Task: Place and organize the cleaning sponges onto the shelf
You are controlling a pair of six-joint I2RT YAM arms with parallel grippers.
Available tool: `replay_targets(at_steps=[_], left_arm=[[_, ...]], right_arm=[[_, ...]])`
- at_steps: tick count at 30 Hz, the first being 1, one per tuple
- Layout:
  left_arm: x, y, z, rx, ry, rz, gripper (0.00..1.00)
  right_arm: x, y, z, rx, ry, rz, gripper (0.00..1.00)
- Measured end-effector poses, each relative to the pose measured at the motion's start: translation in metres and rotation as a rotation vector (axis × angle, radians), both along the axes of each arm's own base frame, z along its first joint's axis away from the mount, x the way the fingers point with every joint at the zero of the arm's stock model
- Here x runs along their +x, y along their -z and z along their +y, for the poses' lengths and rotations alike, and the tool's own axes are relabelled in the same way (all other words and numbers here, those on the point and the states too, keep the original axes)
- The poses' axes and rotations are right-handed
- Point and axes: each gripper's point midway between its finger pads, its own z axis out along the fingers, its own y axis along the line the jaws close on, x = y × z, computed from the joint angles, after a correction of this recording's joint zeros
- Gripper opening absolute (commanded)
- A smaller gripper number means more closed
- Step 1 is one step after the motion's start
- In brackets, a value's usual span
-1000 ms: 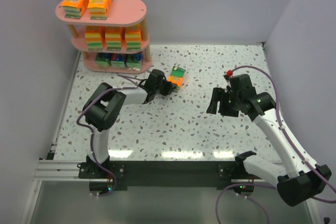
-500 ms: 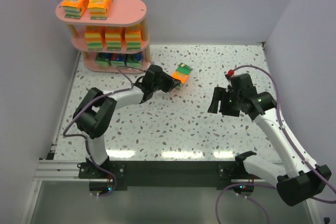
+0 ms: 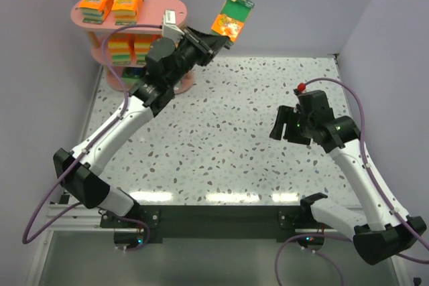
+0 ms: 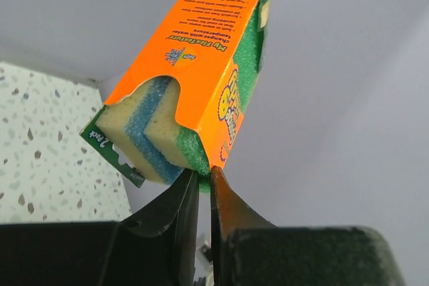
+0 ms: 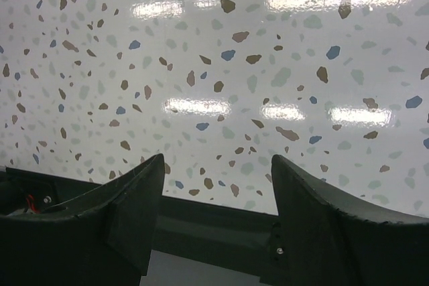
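Item: orange sponge pack. A second ago it was low by the table; now it is raised beside the shelf, level with the top board. My left gripper: clamped on its lower edge. My right gripper: fingers apart, empty. Top-tier placement likely next.

One pack up in air just R of shelf; 2 packs on top tier, L end.

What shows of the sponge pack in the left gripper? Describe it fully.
The sponge pack is an orange printed sleeve with dark green ends. A cut-out bares yellow and blue foam beside a green scouring layer. It is held tilted, high beside the shelf's top board, pinched at its lower edge by the left gripper and touching nothing else.
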Motion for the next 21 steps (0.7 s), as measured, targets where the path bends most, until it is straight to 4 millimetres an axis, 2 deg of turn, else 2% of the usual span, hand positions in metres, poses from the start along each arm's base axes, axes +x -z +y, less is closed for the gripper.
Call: replay_targets(at_steps=[3,5,6,9,11,15,17,21], left_arm=[[0.006,-0.048,0.02,-0.021,-0.042,-0.082,0.0],[0.018,-0.075,0.039,-0.035,-0.086,-0.126,0.0],[0.026,-0.087,0.049,-0.035,-0.112,-0.143,0.0],[0.048,-0.104,0.075,-0.043,-0.169,-0.161,0.0],[0.063,-0.1,0.093,-0.046,-0.196,-0.138,0.0],[0.098,-0.067,0.131,-0.04,-0.273,-0.021,0.0],[0.11,-0.05,0.149,-0.04,-0.309,0.036,0.0],[0.119,-0.025,0.175,-0.07,-0.35,0.119,0.0]], right_arm=[[0.0,0.0,0.001,0.005,-0.004,0.002,0.67],[-0.001,0.0,0.002,0.009,-0.006,0.004,0.67],[-0.001,0.001,0.002,0.01,-0.006,0.005,0.67],[-0.003,0.002,0.002,0.014,-0.007,0.011,0.67],[-0.004,0.001,0.003,0.02,-0.007,0.007,0.67],[-0.008,-0.005,0.003,0.035,-0.013,-0.015,0.67],[-0.009,-0.007,0.003,0.04,-0.013,-0.027,0.67],[-0.012,-0.009,0.002,0.044,-0.013,-0.038,0.67]])
